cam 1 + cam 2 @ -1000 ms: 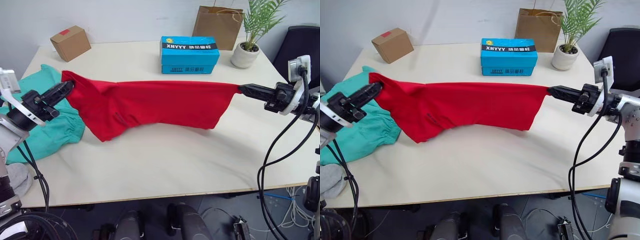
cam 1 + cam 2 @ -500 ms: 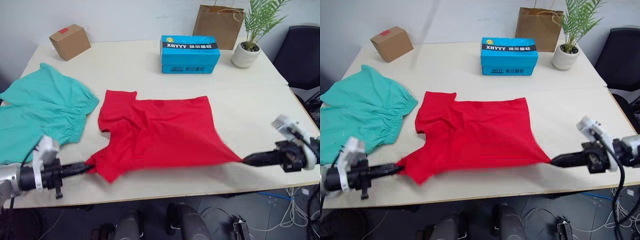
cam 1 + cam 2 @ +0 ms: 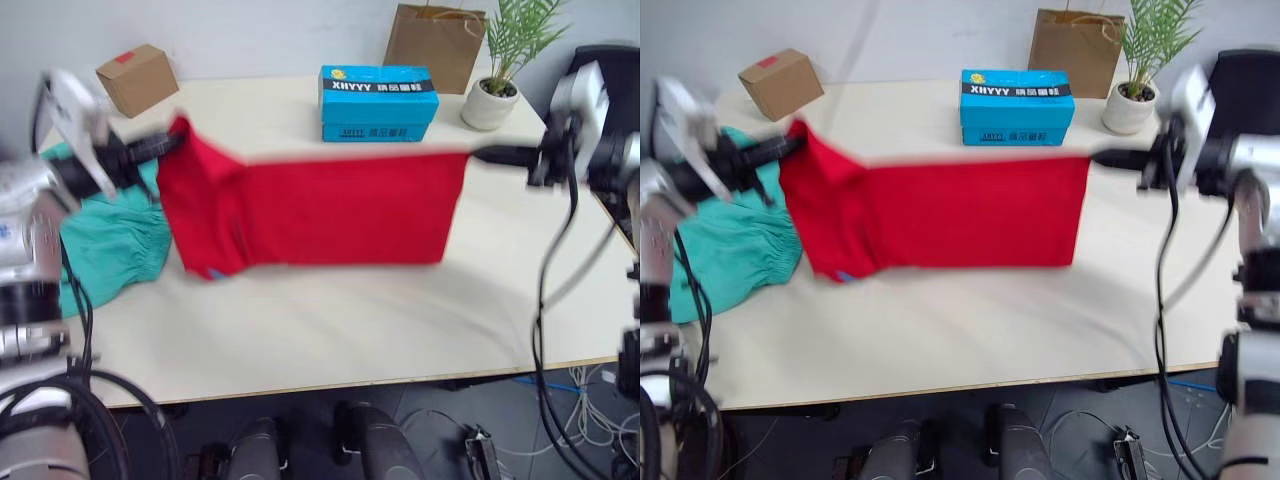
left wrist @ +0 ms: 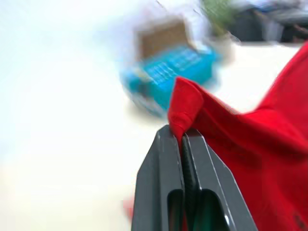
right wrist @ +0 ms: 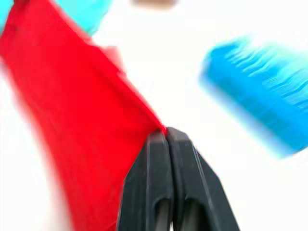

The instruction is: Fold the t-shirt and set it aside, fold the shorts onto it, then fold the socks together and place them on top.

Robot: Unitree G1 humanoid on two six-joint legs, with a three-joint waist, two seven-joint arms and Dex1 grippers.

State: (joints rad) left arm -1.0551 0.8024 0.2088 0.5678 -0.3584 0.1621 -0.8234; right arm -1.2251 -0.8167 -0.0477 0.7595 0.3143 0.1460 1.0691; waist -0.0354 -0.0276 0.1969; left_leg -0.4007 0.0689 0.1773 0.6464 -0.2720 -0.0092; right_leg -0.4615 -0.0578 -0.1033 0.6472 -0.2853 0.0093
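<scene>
The red t-shirt (image 3: 320, 205) hangs stretched in the air over the table between my two grippers, its lower edge near the tabletop. My left gripper (image 3: 172, 138) is shut on the shirt's left upper corner; the left wrist view shows the cloth (image 4: 226, 139) pinched between its fingers. My right gripper (image 3: 478, 154) is shut on the right upper corner, with the t-shirt (image 5: 91, 130) clamped in the right wrist view. The teal-green shorts (image 3: 115, 250) lie flat at the table's left, partly behind the shirt. The socks are out of view.
A blue box (image 3: 378, 103) stands at the back middle of the table (image 3: 330, 320), a brown paper bag (image 3: 437, 36) and a potted plant (image 3: 497, 80) at the back right, a small cardboard box (image 3: 134, 79) at the back left.
Both grippers have swung up and back from the table's near edge, lifting the shirt off the tabletop so that it hangs stretched between them.
</scene>
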